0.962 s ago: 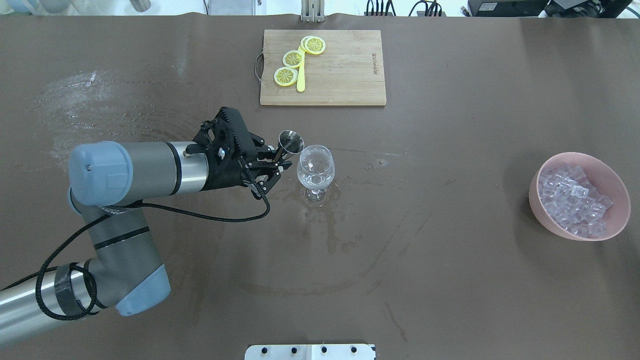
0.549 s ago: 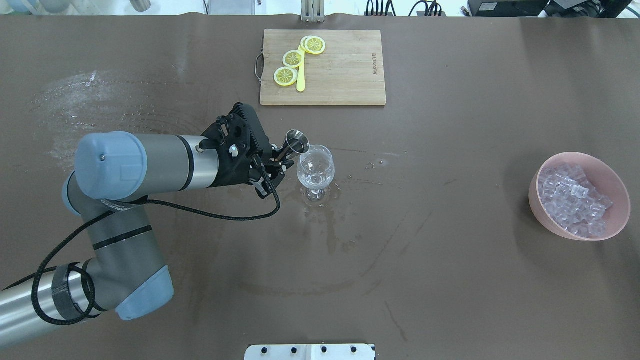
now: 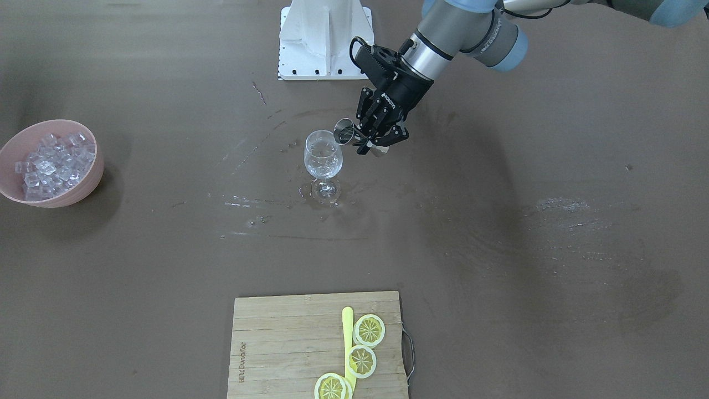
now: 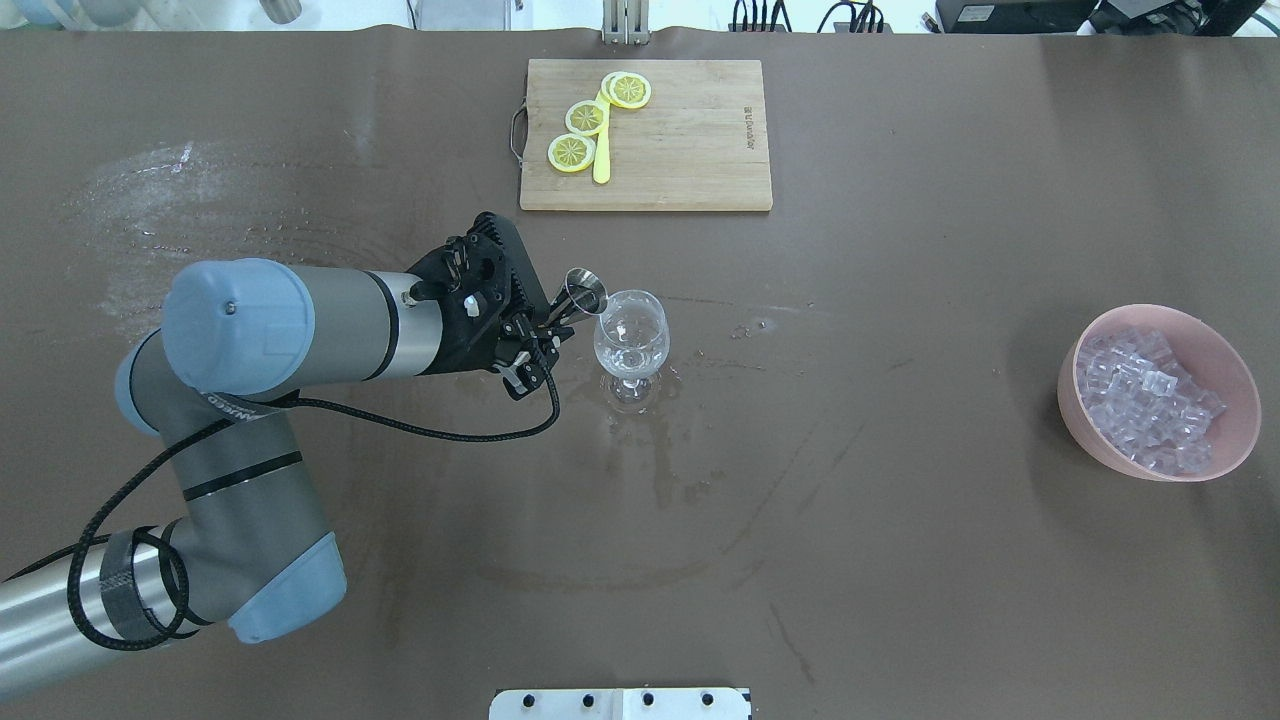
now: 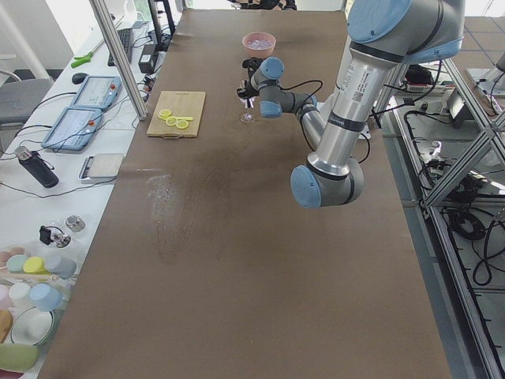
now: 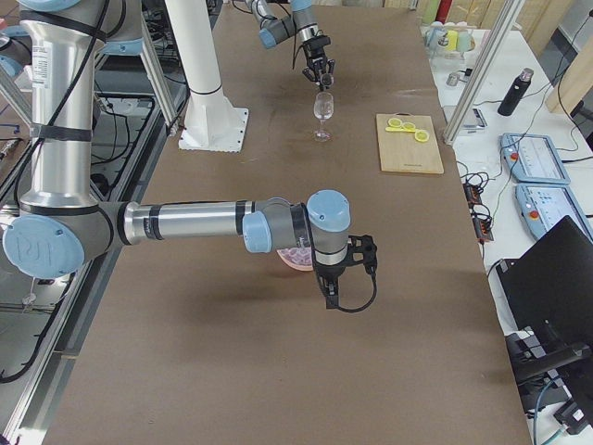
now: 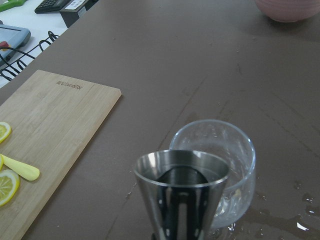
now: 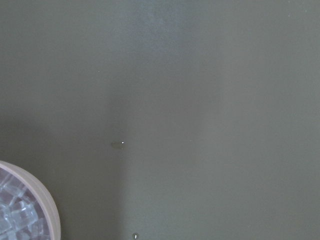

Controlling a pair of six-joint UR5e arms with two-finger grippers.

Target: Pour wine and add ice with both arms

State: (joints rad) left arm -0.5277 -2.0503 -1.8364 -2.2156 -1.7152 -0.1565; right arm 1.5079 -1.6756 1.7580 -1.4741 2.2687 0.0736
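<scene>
Left of the wine glass [image 4: 631,335], our left gripper [image 4: 552,322] pinches the jigger [image 4: 583,294]; we should tip slowly, lip over the rim

The brown tabletop [image 4: 900,560] carries an upright wine glass [image 4: 631,345] amid wet smears near its middle, a wooden cutting board [image 4: 690,150] at the far edge, a pink bowl [image 4: 1105,452] toward the robot's right end, and a white pedestal base [image 3: 324,50]

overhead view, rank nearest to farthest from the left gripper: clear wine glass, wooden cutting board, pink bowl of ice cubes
1. Clear wine glass, just right of the left gripper and its steel jigger.
2. Wooden cutting board, toward the far edge.
3. Pink bowl of ice cubes, far right.
</scene>
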